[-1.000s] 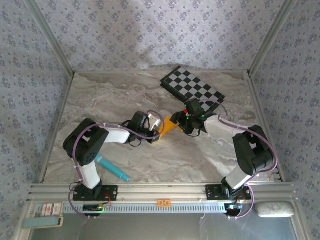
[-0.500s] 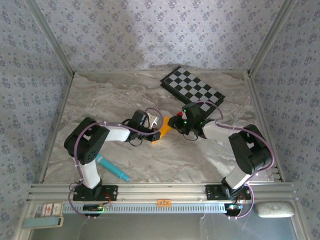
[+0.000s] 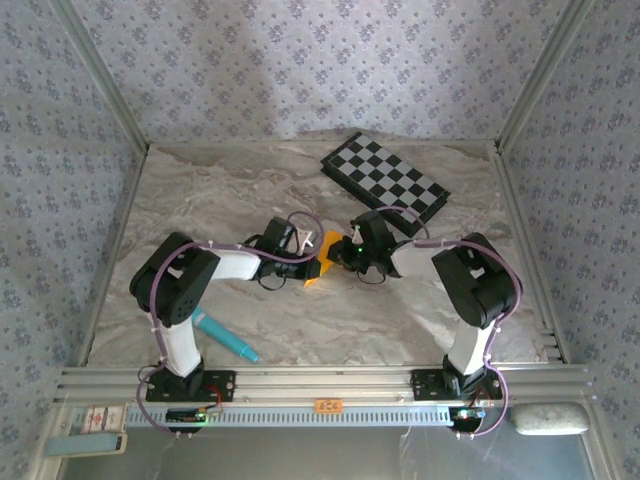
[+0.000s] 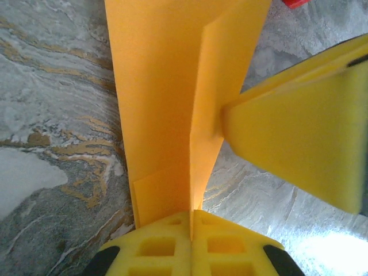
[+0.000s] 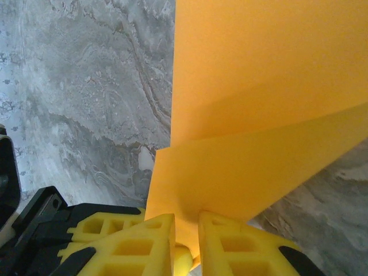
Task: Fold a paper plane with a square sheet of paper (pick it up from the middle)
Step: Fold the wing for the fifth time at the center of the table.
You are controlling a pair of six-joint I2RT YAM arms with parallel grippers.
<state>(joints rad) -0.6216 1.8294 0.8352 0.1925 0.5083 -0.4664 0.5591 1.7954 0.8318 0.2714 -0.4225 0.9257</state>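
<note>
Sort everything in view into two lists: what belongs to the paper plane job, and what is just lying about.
Part of the job:
folded orange-yellow paper
left gripper and right gripper, each pinching that paper

Just lying about:
checkerboard
teal marker
small red block

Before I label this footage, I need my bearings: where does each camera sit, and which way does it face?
Top external: above, behind the arm bases, looking down on the table; both arms show.
Left wrist: on the left arm, facing along the left claw at the folded orange paper.
Right wrist: on the right arm, facing along the right claw.
Shared: all three see that paper.
</note>
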